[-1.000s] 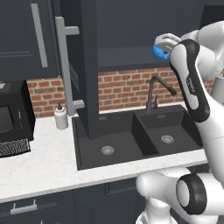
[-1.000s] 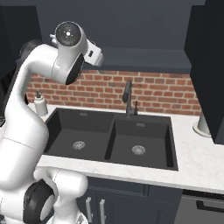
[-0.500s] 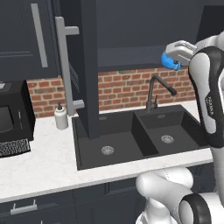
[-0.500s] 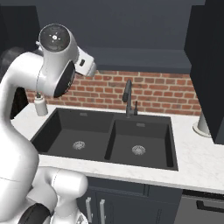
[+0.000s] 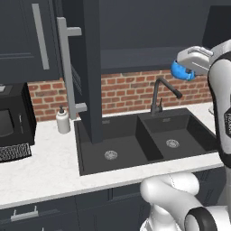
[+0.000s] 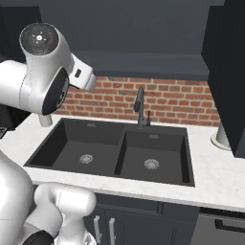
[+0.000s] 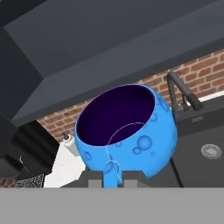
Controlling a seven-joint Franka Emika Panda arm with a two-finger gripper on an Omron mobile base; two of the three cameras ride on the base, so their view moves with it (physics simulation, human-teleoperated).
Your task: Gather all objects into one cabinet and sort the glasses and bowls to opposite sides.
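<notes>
My gripper [image 7: 113, 178] is shut on the handle of the small bright blue mug [image 7: 127, 131], whose dark inside faces the hand camera. In the left base view the gripper [image 5: 187, 66] holds the blue mug [image 5: 180, 72] high in the air, above the right sink basin and just under the dark cabinet [image 5: 144, 27]. The cabinet's tall door [image 5: 88, 67] stands open with its grey bar handle [image 5: 66, 67] toward me. From the hand camera, the cabinet's underside [image 7: 109, 52] slopes above the mug. The glasses are out of view.
A black double sink [image 5: 144, 137] with a dark faucet [image 5: 161, 92] lies below on a white counter [image 5: 40, 167]. A soap bottle [image 5: 63, 121] and a black appliance [image 5: 11, 122] stand at the left. Another open dark door [image 6: 229, 72] hangs at the right over a white object [image 6: 221, 139].
The hand with the blue mug has moved right and lower, away from the cabinet opening, and the arm's upper link has swung with it. The grip is unchanged.
</notes>
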